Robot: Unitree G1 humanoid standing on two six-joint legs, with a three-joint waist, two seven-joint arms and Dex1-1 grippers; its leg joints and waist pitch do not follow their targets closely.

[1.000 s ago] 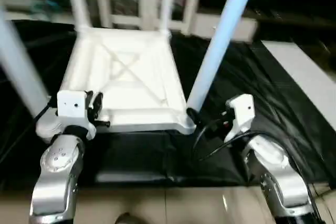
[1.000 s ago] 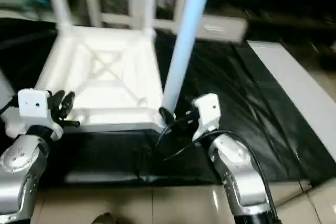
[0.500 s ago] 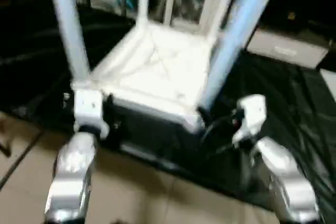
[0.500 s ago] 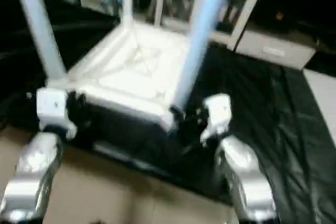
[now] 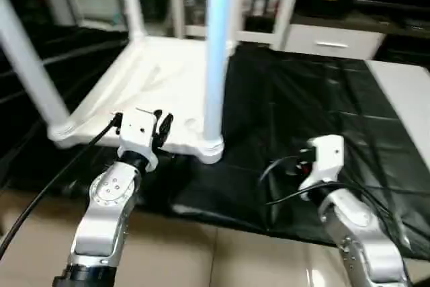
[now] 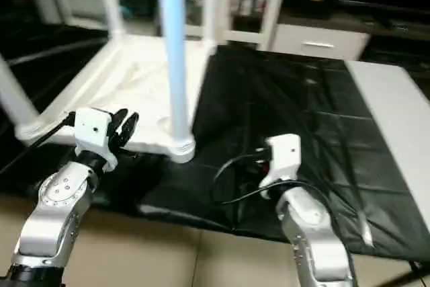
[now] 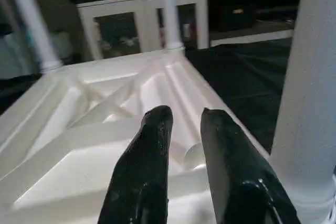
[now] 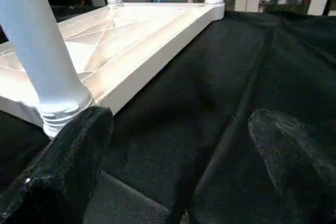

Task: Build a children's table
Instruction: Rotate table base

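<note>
The children's table lies upside down on the black cloth, its white ribbed tabletop (image 5: 161,78) facing up. The legs stand in the corner sockets: near right leg (image 5: 218,45), near left leg (image 5: 30,72), a far leg (image 5: 131,5). My left gripper (image 5: 161,128) hovers at the tabletop's near rim, between the two near legs. Its fingers (image 7: 152,145) stand narrowly open with nothing between them. My right gripper (image 8: 181,119) is open wide over the cloth, to the right of the near right leg (image 8: 42,51) and apart from it. In the eye views its wrist block (image 5: 324,158) hides it.
Black cloth (image 5: 302,99) covers the work surface. A flat white board (image 5: 406,92) lies at the right edge. White cabinets with glass doors (image 5: 262,5) stand behind. Tiled floor (image 5: 201,253) runs along the near side, and cables trail from both wrists.
The head camera has swung, shifting the whole picture. My right gripper has drawn away from the base of the near right leg. My left gripper now sits further right along the near rim.
</note>
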